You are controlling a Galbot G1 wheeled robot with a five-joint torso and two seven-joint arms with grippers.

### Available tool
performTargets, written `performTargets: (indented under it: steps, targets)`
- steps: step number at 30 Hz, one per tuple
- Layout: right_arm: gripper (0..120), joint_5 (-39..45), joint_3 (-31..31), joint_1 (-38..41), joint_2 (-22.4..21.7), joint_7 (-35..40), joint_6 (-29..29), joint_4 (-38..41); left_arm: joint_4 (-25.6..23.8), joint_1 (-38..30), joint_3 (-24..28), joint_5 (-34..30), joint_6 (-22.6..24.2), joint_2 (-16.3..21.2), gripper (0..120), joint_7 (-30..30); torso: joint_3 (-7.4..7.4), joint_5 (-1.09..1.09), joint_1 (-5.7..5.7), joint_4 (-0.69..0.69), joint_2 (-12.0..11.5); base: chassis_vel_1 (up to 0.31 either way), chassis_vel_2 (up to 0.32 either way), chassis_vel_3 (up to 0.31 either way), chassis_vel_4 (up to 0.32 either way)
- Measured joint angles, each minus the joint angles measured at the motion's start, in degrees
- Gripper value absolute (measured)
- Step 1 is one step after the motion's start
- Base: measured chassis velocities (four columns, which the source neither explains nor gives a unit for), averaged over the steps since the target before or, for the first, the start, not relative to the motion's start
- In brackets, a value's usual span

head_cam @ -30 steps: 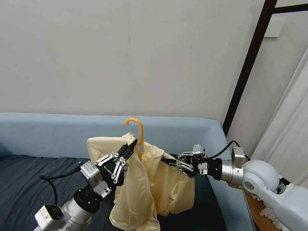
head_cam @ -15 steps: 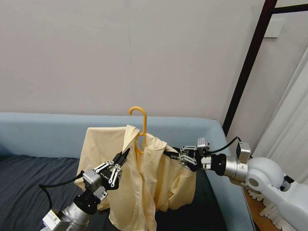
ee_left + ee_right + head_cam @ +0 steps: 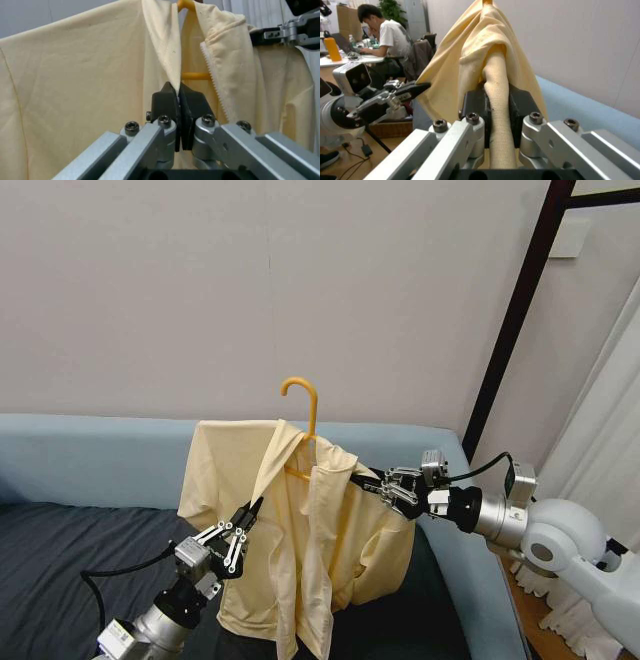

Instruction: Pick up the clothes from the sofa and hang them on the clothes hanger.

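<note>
- Hanging on the orange hanger (image 3: 300, 394), the yellow shirt (image 3: 300, 540) is held up in front of the blue sofa (image 3: 100, 450), and the hook points up against the wall.
- The left pincer (image 3: 252, 512) comes from the near left, below the collar. Its fingers are clenched together on the front edge of the shirt.
- The right pincer (image 3: 388, 486) reaches in from the right. It is clenched on a thick fold of the shirt near the right shoulder.
- The lower part of the shirt hangs loose between the two arms, over the dark seat (image 3: 60, 560).
- A black pole (image 3: 510, 330) stands at the far right, well apart from the hanger.
</note>
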Motion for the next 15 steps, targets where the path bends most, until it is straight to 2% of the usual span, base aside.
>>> performTargets:
  steps: [15]
  targets:
    - [7, 0.5, 0.4, 0.1, -0.1, 0.8, 0.0, -0.1, 1.8, 0.7, 1.2, 1.7, -1.2, -0.6, 0, 2.8, 0.0, 0.0, 0.0, 0.0, 0.0, 0.0, 0.0, 0.0, 0.0]
